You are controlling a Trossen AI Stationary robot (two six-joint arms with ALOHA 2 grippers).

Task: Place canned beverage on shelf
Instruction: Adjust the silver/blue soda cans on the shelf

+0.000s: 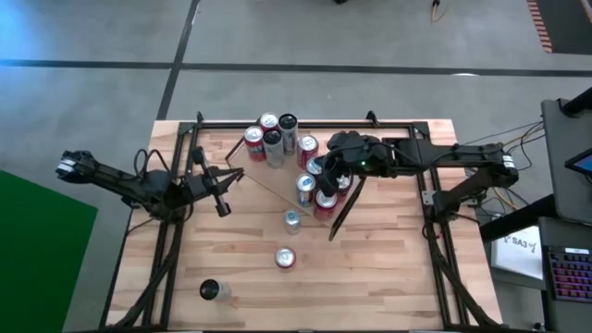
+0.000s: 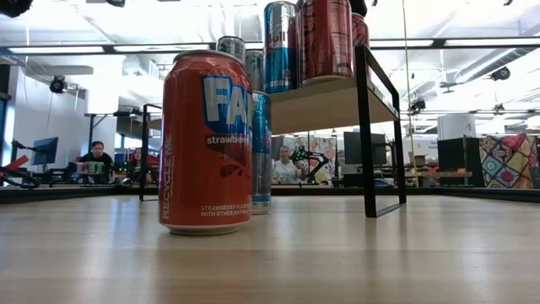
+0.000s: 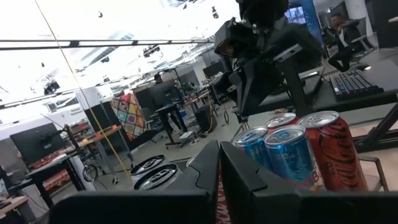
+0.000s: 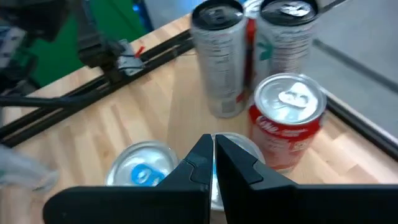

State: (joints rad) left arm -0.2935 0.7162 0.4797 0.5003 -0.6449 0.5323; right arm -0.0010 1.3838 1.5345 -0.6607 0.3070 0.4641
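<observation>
Low view puts an orange-red strawberry soda can [image 2: 206, 141] nearest, standing on the butcher-block wooden tabletop [image 2: 337, 253] with a blue-and-silver can [image 2: 261, 152] just behind it, and beyond them the light-wood shelf with thin black metal end frames [image 2: 337, 103] already carries several cans. From above, three loose cans, including a dark can near the table's front edge [image 1: 212, 290], still wait on the table, so the job looks partly done. Both tools are pinched together and empty: the right gripper [image 1: 324, 178] hovers over the shelf's cluster of cans, and the left gripper [image 1: 222, 208] waits apart at the shelf's left end.
</observation>
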